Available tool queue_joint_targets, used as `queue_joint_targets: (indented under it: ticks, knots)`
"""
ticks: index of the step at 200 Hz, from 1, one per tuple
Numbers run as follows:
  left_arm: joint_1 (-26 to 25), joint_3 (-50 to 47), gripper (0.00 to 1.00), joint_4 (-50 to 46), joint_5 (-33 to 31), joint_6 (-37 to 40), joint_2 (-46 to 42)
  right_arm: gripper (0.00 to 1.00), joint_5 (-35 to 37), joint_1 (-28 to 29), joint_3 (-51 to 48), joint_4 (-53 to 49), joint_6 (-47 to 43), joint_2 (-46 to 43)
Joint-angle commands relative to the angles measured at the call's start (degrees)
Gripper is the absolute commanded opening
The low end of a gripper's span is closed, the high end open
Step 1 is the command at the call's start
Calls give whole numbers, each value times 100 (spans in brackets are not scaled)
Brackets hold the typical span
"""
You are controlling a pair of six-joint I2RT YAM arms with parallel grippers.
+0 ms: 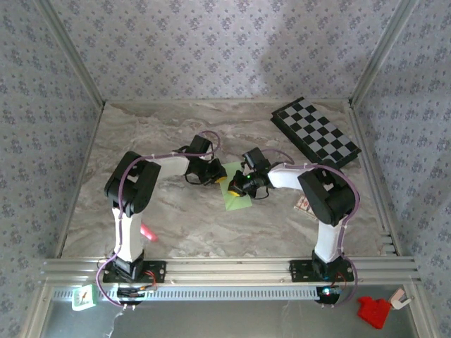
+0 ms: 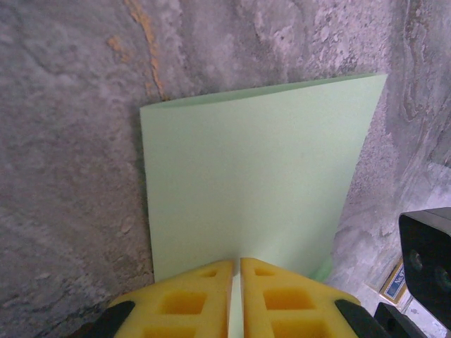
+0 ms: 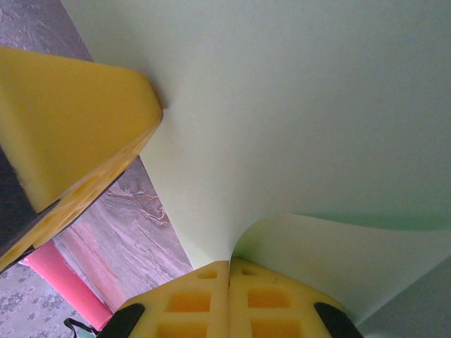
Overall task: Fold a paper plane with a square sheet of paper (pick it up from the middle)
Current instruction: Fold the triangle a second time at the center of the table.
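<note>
The square sheet of paper (image 1: 237, 199) is pale green and lies mid-table between both arms. My left gripper (image 1: 221, 177) is shut on its near edge: in the left wrist view the yellow fingers (image 2: 190, 299) pinch the sheet (image 2: 261, 176), which spreads flat ahead of them. My right gripper (image 1: 238, 188) is shut on another edge; in the right wrist view the sheet (image 3: 317, 91) curls up from between its closed fingertips (image 3: 190, 299). The left gripper's yellow finger (image 3: 70, 120) presses the sheet at upper left. The paper plane is not yet finished.
A black-and-grey chequered board (image 1: 317, 132) lies at the back right. A pink marker (image 1: 149, 233) (image 3: 60, 278) rests beside the left arm's base. A small printed card (image 1: 304, 204) sits by the right arm. Metal rails edge the marble table.
</note>
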Motion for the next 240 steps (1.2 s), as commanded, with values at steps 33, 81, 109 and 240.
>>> queue_joint_targets:
  ticks: [33, 81, 109, 240]
  knots:
    - [-24, -214, 13, -339, -102, 8, 54, 5, 169, 31, 130, -211, 133, 201]
    - [-15, -238, 13, -348, -177, -3, 9, 5, 216, 37, 125, -308, 120, 174]
    - [-9, -230, 13, -347, -164, 8, 2, 6, 229, 37, 125, -389, 85, 146]
    - [735, -709, 38, -383, -513, -519, -1345, 38, 148, 43, 193, -395, 41, 209]
